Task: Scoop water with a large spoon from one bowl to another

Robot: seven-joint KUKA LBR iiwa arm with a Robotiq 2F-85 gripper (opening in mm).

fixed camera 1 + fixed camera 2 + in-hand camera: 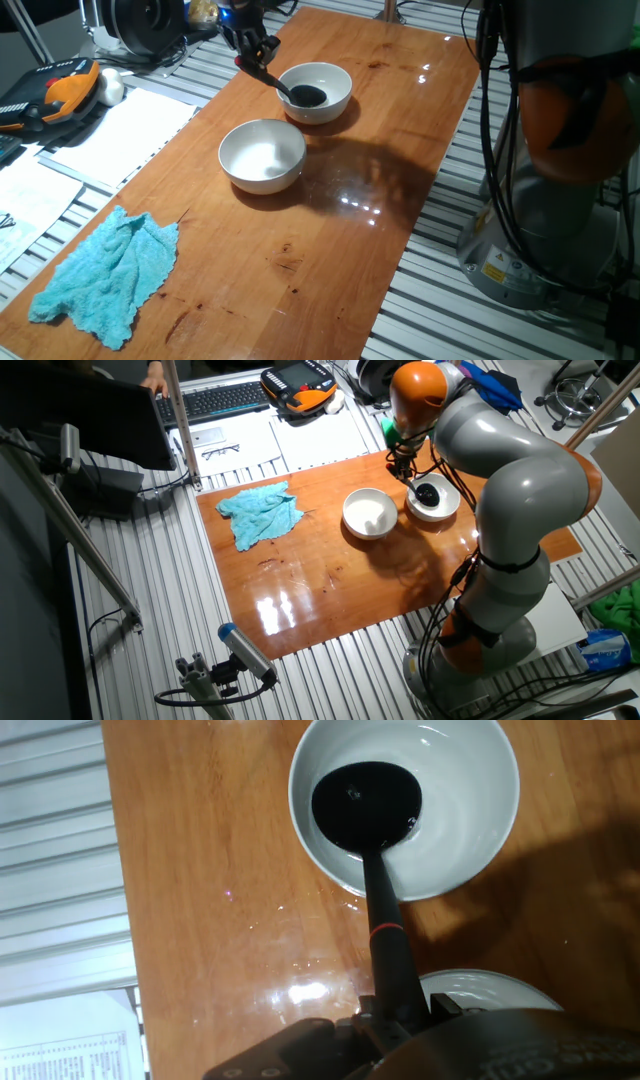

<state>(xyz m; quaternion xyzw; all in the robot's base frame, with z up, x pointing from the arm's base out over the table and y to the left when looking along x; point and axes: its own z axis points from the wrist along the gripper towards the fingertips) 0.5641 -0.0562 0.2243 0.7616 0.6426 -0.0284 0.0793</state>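
**Gripper holds the ladle over the far bowl**

Gripper [255, 52] fingers are clamped on the handle of the large spoon [291, 89], up at the far end of the wooden table [330, 230]. From the hand view the black handle runs straight out from between the fingers, past a thin red ring, down to the deep round head. That head sits inside the white bowl [318, 91] farther from me, low against the inner wall, and it looks dark and wet. The water [455, 795] in this bowl is hard to see against the white; only some glints and a faint edge near the ladle head give it away. How full the ladle is, I cannot tell.

Just beside that bowl, a little nearer the middle of the table and not quite touching it, stands a second white bowl [262, 155]. Its inside looks plain white, and whether it holds any water I cannot make out.

Small shiny wet spots lie on the wood near the first bowl in the hand view. Well apart, toward the near corner of the table, lies a crumpled turquoise cloth [108, 274].
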